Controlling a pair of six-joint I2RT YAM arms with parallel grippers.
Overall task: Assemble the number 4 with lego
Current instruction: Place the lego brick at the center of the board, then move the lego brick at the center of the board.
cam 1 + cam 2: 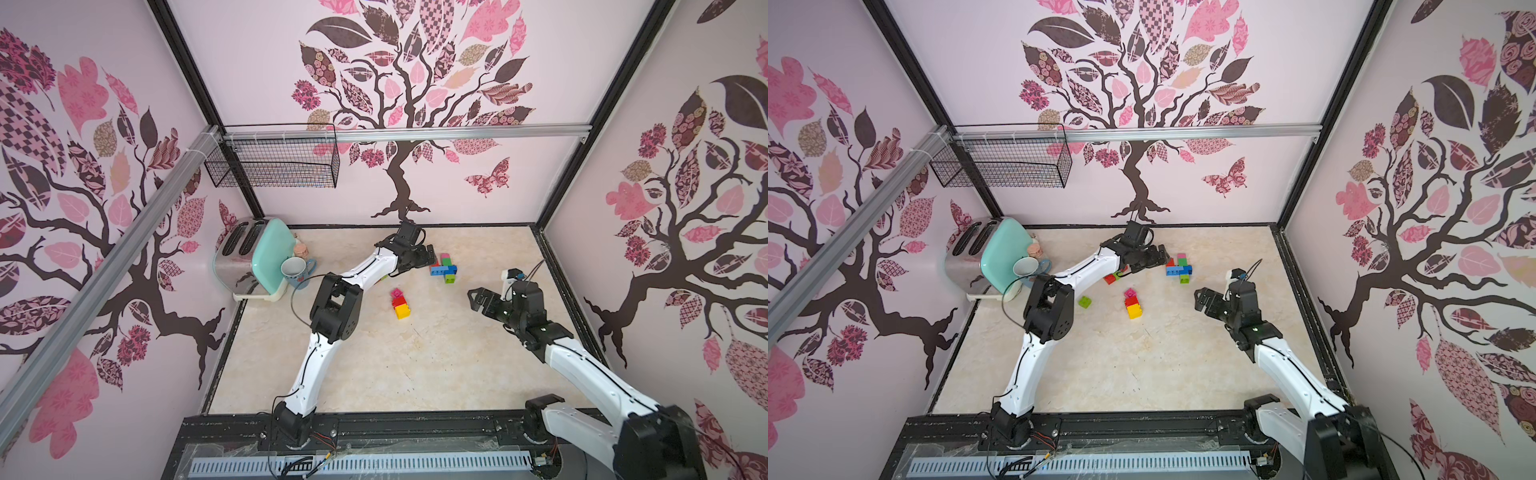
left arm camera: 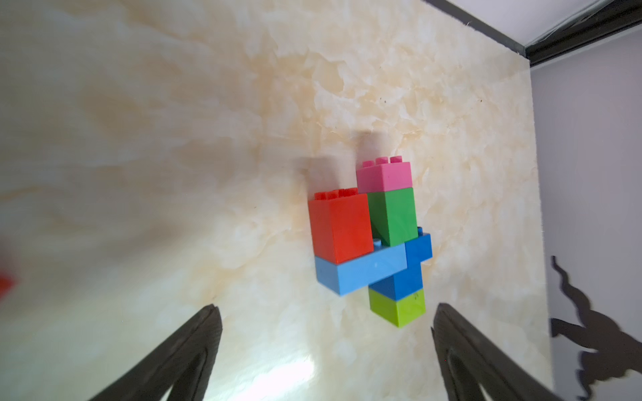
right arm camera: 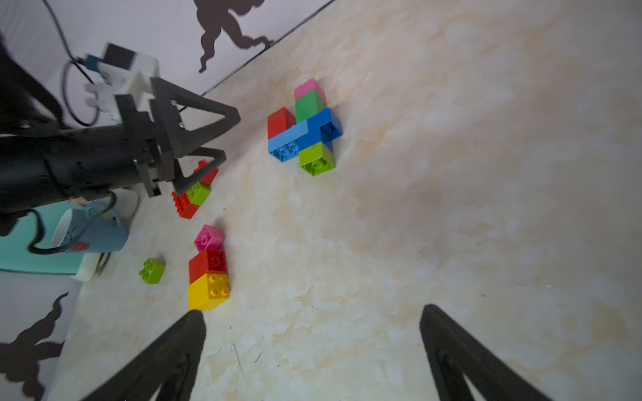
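The lego cluster (image 1: 444,268) lies flat on the marble floor toward the back: pink, dark green, red, two blue bricks and a lime one (image 2: 397,307). My left gripper (image 2: 326,309) is open just short of the cluster (image 2: 375,243), touching nothing; both top views show it (image 1: 1163,253) beside the red brick. A pink, red and yellow stack (image 1: 400,303) lies nearer the middle. A loose lime brick (image 1: 1084,301) and a red and green trio (image 3: 191,198) lie by the left arm. My right gripper (image 1: 473,300) hovers open and empty at the right, its own view (image 3: 312,312) showing the bricks and my left arm.
A mint and chrome toaster (image 1: 249,257) and a blue mug (image 1: 297,272) stand at the back left, with a small pinkish object (image 1: 301,249) behind the mug. A wire basket (image 1: 274,162) hangs on the rail above. Patterned walls close in three sides.
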